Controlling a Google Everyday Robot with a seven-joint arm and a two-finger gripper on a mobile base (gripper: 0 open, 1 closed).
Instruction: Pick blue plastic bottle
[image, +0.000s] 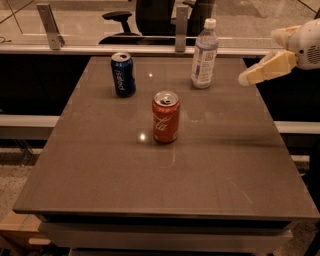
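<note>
Bottle: the bottle (204, 55) stands upright near the far edge of the counter (210, 170), right of the middle. It is clear ribbed plastic with a white screw cap and a pale label.
Gripper: the gripper (246, 78) hangs in the air over the counter's right edge, near the far right corner. It points left toward the bottle but is apart from it. Its cream, smooth, tapered shell shows, and it is fully open.
Gap: bare counter lies between the bottle and the right edge, with nothing standing in it.
Blue can: the blue can (123, 75) stands upright toward the far left corner, well apart from the bottle. It is a dark metal cylinder with white lettering.
Red can: the red can (165, 117) stands upright near the counter's middle. It is nearer than the bottle and to its left, and its silver top has an opened tab hole.
Counter: a flat grey-brown slab, smooth and slightly glossy, with small glints of light and straight, square edges.
Open room: the near half and the right side, apart from the bottle, hold nothing.
Far edge: a pale rail with two metal posts (181, 27) runs behind it.
</note>
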